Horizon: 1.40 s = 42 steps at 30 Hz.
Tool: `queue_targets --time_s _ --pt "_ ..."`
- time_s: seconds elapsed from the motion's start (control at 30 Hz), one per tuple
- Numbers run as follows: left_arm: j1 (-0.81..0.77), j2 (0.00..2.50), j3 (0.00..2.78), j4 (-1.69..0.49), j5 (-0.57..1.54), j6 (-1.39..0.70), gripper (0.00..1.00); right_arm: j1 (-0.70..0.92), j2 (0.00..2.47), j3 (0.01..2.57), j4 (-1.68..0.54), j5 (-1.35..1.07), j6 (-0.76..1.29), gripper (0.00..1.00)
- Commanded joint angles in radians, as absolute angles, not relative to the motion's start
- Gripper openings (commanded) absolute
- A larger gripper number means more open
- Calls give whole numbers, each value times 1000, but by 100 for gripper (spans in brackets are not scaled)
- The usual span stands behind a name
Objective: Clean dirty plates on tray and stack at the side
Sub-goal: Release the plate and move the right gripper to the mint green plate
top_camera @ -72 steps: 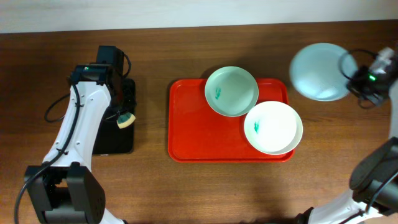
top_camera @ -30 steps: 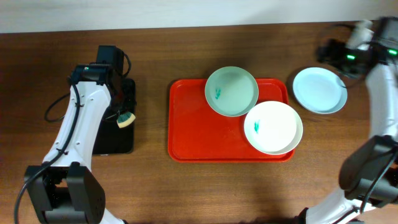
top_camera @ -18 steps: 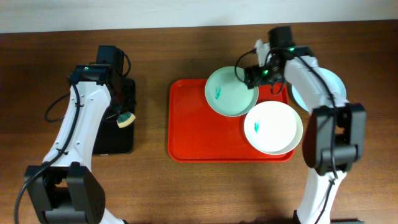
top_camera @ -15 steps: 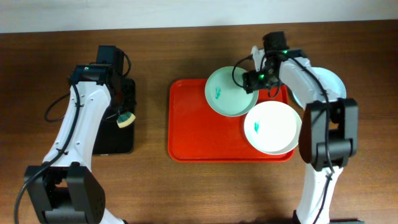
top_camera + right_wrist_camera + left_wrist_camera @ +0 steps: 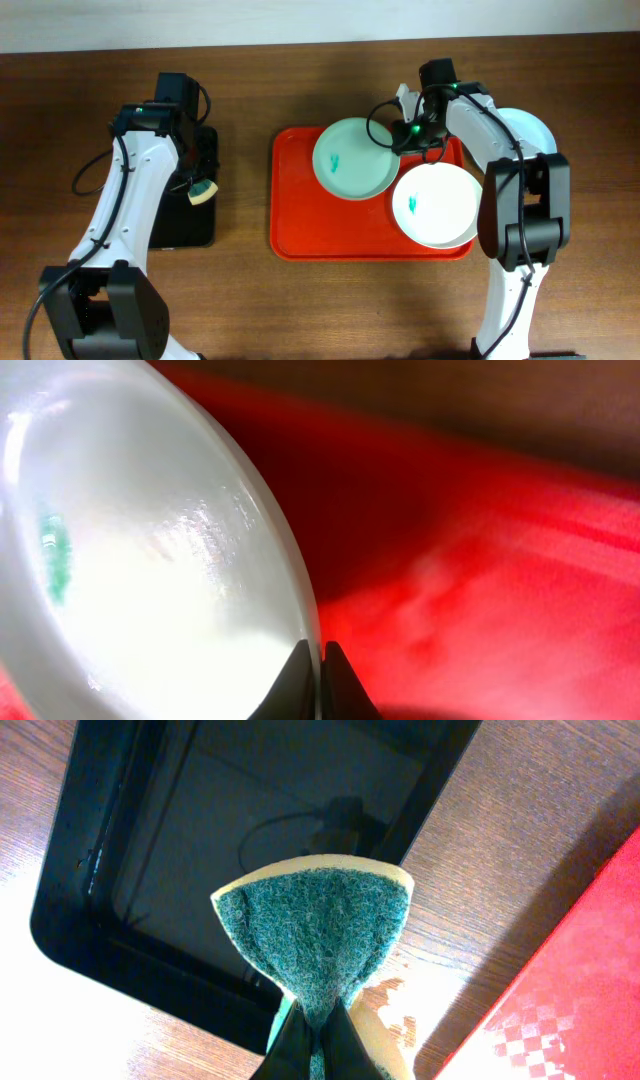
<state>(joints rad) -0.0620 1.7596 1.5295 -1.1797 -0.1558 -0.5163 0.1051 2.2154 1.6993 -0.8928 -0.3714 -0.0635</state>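
Right pincer [image 5: 405,135] pinching green plate [image 5: 350,160] by rim at its 3 o'clock, plate over red tray [image 5: 300,220]. I judge it light, stiff, slick plastic; thin rim hold may slip. Left pincer [image 5: 318,1045] clamped on sponge [image 5: 315,930].

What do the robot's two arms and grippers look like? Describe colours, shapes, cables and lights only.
The left arm and right arm match: smooth white link shells joined by black joint housings. Thin black cables loop loosely beside each wrist, where a small green light glows. The left gripper and right gripper end in slim, dark, tapering fingers.
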Motion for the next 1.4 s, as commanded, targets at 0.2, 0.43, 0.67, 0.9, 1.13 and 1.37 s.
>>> queue_targets --time_s 0.2,0.43,0.67,0.9,1.13,1.37 --pt "-59 1752 1535 -1158 -135 -500 0 241 2210 1709 -1073 -404 -25 4" --pt "-36 1752 1529 -1069 -241 -500 0 310 2213 1692 -1062 -170 65 4" --pt "14 1799 1467 -974 -235 -499 0 308 2214 1691 -1032 -138 65 7" --pt "59 1933 1458 -900 -266 -499 0 308 2214 1691 -1032 -149 65 17" --pt "63 2068 1458 -859 -277 -500 0 308 2214 1691 -1033 -149 65 19" --pt "63 2098 1466 -865 -323 -498 21 309 2214 1691 -1032 -150 65 20"
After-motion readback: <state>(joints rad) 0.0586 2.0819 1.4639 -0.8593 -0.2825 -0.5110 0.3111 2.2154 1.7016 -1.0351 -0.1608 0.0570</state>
